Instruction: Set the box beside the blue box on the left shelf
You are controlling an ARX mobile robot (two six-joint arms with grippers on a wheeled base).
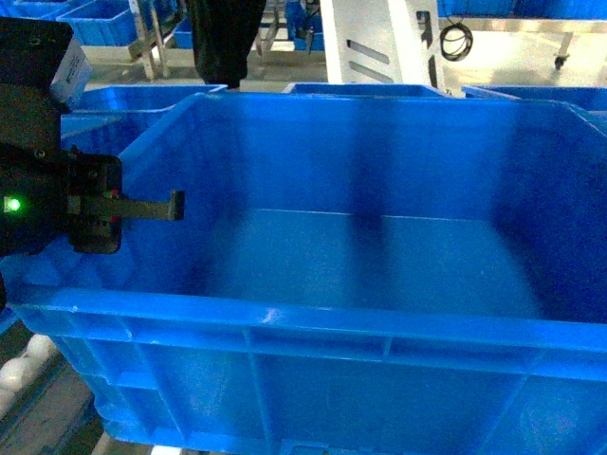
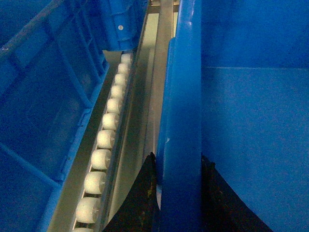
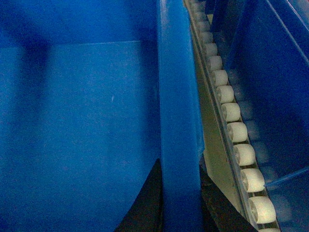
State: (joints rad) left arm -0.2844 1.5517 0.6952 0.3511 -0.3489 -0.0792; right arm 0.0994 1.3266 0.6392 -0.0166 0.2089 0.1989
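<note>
Both tools grip the large bright-blue ribbed plastic crate (image 1: 379, 256), left tool (image 2: 178, 193) and right tool (image 3: 178, 198) each pinching a side rim, holding it over the grey roller rails (image 2: 104, 140) with neighbouring blue crates (image 2: 43, 111) at nine and three o'clock; I judge lowering and release come next.

Left gripper (image 2: 177, 193) astride the thick rim of the box (image 2: 251, 135), one dark finger (image 2: 142, 203) outside the wall, the other inside. Left of the wall, a grey rail of white rollers (image 2: 107, 126) runs near to far beside a neighbouring blue crate (image 2: 43, 96).
</note>
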